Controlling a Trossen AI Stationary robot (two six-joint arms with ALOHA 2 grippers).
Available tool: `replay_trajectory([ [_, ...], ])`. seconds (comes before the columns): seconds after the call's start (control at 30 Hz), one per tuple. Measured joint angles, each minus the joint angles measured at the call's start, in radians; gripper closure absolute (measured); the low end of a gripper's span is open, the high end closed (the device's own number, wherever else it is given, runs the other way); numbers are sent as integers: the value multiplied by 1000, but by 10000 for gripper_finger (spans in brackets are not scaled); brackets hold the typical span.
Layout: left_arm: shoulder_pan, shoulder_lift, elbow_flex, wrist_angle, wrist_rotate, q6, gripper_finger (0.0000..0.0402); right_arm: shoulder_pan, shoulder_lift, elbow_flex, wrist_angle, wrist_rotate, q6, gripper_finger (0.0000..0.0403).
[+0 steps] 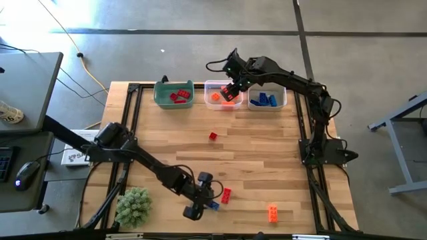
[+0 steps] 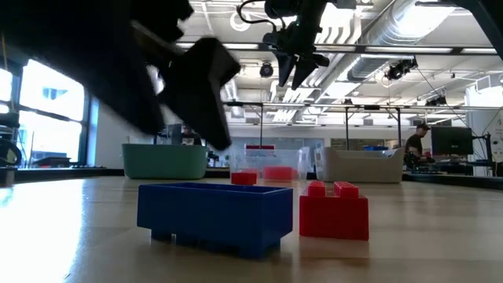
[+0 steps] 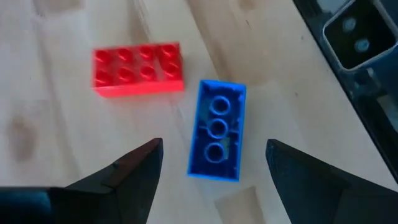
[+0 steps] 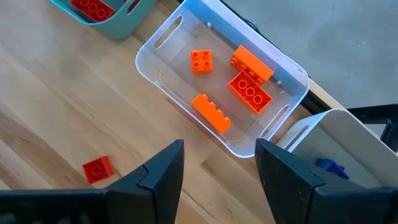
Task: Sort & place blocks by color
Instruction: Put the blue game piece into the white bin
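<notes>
The left gripper (image 3: pixel 211 174) hangs with its fingers spread wide just above a blue brick (image 3: pixel 217 129) near the front edge of the table (image 1: pixel 267 153), and nothing is pinched yet. A red brick (image 3: pixel 138 68) lies close beside the blue one, not touching it, so a descent that drifts toward it could nudge it aside or trap both bricks at once. The blue brick also sits slightly askew to the fingers, and a closing squeeze may twist it or pop it out. The right gripper (image 4: pixel 214 168) hovers empty, fingers apart, over the clear bin (image 4: pixel 158 37) that holds orange bricks (image 4: pixel 250 90), between the green bin (image 1: pixel 159 100) with red ones and the grey bin (image 1: pixel 283 100) with blue ones. A small red brick (image 1: pixel 213 136) mid-table and an orange brick (image 1: pixel 273 213) near the front are not yet sorted. Carrying the blue brick across could bring the two arms too near each other at the bins.
</notes>
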Motion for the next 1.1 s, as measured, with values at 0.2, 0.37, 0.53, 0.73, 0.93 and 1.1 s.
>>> replay_trajectory([
  [0.2, -12, 53, 0, 38, -8, -15, 126, 0, 0, 0, 0, 2, 0, 217],
  [0.37, -12, 88, 0, 60, -23, -18, 126, 0, 0, 0, 0, 5, 0, 217],
  [0.53, -11, 103, 0, 75, -52, -15, 134, 0, 0, 0, 0, 5, 0, 217],
  [0.73, 13, 102, 1, 75, -50, 5, 207, -1, 0, 0, 0, 27, -3, 217],
  [0.93, 51, 100, 2, 68, 15, 81, 296, -1, 0, 0, -2, 31, -20, 217],
  [1.1, 98, 83, 2, 2, 39, 146, 296, -3, 0, 0, -8, 31, -27, 217],
])
